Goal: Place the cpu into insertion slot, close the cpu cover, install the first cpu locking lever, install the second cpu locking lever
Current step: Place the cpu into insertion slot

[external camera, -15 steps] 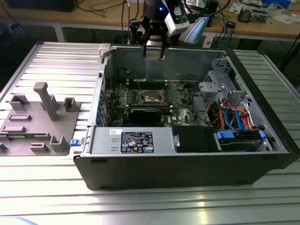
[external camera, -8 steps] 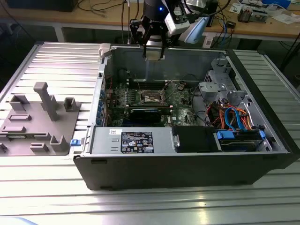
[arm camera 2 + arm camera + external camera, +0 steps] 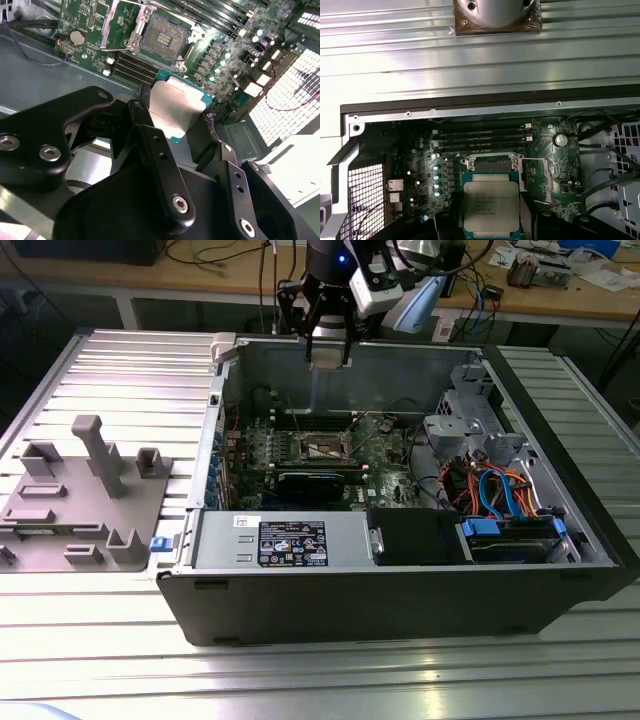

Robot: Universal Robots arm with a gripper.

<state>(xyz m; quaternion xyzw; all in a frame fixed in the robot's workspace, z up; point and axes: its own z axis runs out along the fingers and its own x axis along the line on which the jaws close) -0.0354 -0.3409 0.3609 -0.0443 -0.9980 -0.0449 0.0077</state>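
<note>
While fingers (image 3: 155,145) clamp cpu (image 3: 180,107) by edges high over open case (image 3: 400,600), insertion slot (image 3: 162,37) lies bare below, cpu cover (image 3: 134,35) raised; good placement likely needs chip level, corners matched, descent slow.

The cpu (image 3: 491,205), silvery top to the camera, is pinched between the dark fingers of the gripper (image 3: 490,225) over a green motherboard (image 3: 415,165). Just beyond it lies the insertion slot (image 3: 492,162), then long memory slots (image 3: 480,137) and the ribbed metal counter (image 3: 470,60).
</note>
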